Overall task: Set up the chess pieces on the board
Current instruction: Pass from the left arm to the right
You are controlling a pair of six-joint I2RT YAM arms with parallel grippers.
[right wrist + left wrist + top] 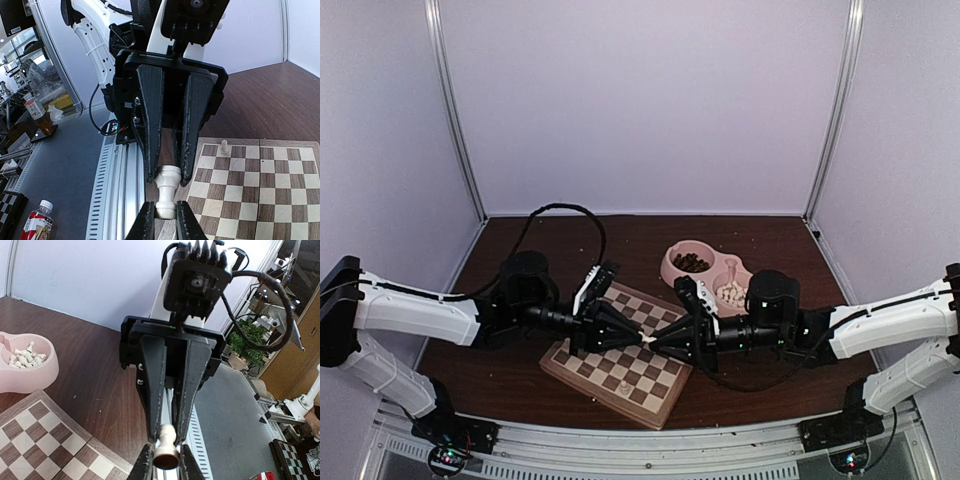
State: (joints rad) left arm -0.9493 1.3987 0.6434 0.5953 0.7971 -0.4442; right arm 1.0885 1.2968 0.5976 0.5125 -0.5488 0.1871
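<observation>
One pale cream chess piece (645,341) hangs lying sideways above the middle of the board (610,398), gripped from both ends. My left gripper (166,462) is shut on its wide base. My right gripper (165,216) is shut on its narrow head end. In the left wrist view the piece (168,439) shows its round underside between my own fingers (144,462). Another cream piece (624,385) stands upright on a square near the board's front edge and shows in the right wrist view as well (225,146). More cream pieces (730,293) lie in the bowl.
A pink double bowl (672,268) sits just behind the board's right corner, with dark brown pieces (690,262) in its left compartment. Both arms reach in high over the board from either side. The aluminium rail (650,440) runs along the near table edge.
</observation>
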